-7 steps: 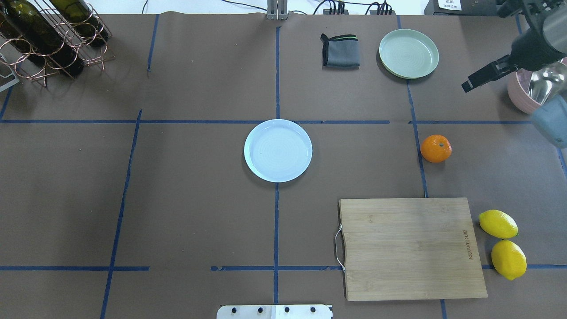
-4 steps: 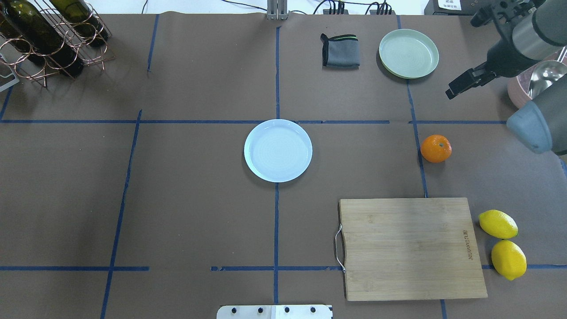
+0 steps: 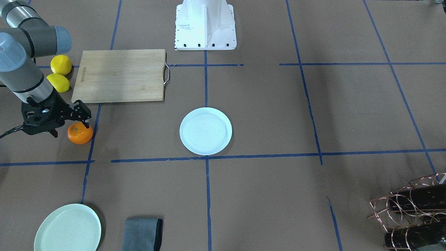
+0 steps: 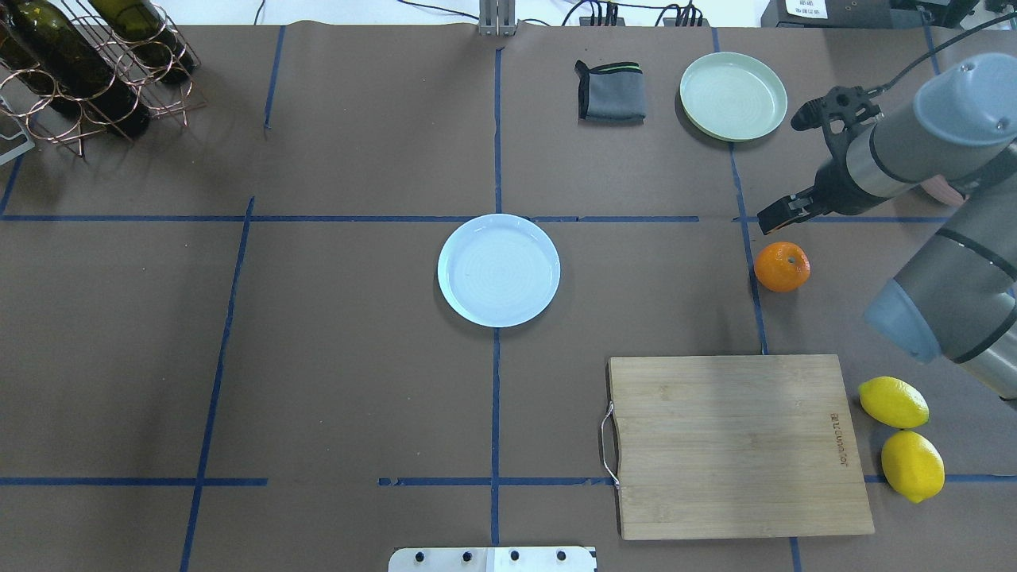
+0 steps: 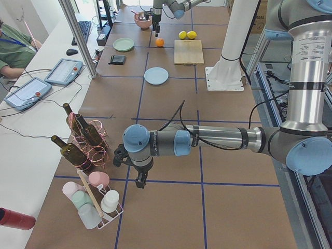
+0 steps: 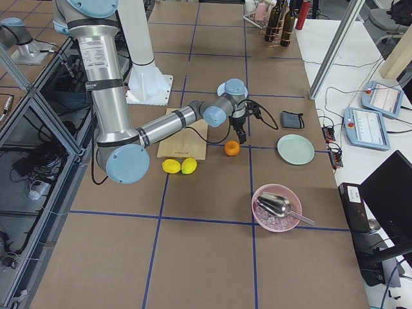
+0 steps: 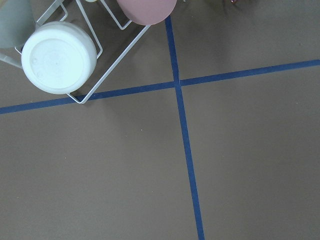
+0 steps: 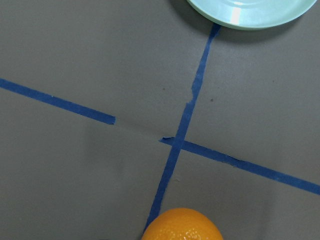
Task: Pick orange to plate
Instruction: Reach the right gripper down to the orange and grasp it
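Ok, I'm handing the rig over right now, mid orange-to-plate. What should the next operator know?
Right gripper: open and empty, hovering close to the orange, not around it.
Left gripper: out at the table's left end by the cup rack; can't tell whether it is open or shut.
Orange: on the table, on the robot's right of the plate. The plate is at the table's centre, empty.
Done: the approach only.
Left: lower over the orange, grasp, carry, release on the white plate, not the mint-green plate.

We see the orange (image 4: 782,267) in bright orange, the plate (image 4: 499,270) bluish white, yellow lemons (image 4: 894,402), blue tape lines (image 4: 496,143) on the brown table (image 4: 357,357).
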Robot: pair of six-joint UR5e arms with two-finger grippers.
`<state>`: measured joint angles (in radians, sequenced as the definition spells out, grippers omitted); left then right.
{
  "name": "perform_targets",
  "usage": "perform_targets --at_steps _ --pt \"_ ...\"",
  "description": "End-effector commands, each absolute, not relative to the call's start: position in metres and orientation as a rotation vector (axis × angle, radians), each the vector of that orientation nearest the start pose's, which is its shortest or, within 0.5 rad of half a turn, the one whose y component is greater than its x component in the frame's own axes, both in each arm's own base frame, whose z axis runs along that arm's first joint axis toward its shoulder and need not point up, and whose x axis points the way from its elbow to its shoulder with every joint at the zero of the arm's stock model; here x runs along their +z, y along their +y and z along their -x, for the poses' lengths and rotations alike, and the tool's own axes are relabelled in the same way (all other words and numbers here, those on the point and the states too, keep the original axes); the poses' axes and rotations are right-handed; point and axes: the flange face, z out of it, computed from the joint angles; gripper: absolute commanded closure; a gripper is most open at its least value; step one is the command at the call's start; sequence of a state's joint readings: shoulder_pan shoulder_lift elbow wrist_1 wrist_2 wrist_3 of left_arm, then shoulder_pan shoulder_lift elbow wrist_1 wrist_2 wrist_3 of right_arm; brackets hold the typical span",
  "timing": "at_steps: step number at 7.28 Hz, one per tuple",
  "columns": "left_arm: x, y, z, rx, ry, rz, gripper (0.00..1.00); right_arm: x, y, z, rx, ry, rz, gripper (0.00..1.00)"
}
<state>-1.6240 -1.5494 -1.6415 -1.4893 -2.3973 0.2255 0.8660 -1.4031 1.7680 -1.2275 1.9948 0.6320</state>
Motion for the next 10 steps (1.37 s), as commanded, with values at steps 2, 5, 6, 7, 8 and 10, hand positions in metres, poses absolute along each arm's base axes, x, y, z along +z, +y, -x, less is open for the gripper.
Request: perform_targets --at_steps 2,5,6,7,8,10 --pt "0.639 -0.476 0.085 0.152 0.824 -0.086 0.0 0.472 -0.477 0.329 -0.202 -0.719 -0.311 0.0" --pt "0.64 -0.474 0.085 0.149 0.825 -0.084 0.0 0.49 -0.478 0.336 -0.206 -0.682 -0.301 0.0" --pt "0.64 -0.474 0.085 0.151 0.827 -0.084 0.0 0.499 -0.476 0.344 -0.208 -0.662 -0.293 0.0" --pt "0.639 -0.475 0.085 0.152 0.827 -0.087 0.0 0.504 -0.476 0.348 -0.209 -0.653 -0.288 0.0" --pt "0.639 -0.475 0.085 0.152 0.828 -0.087 0.0 0.501 -0.476 0.349 -0.211 -0.656 -0.291 0.08" --pt "0.638 -0.476 0.085 0.153 0.828 -0.089 0.0 0.483 -0.476 0.351 -0.217 -0.684 -0.31 0.9"
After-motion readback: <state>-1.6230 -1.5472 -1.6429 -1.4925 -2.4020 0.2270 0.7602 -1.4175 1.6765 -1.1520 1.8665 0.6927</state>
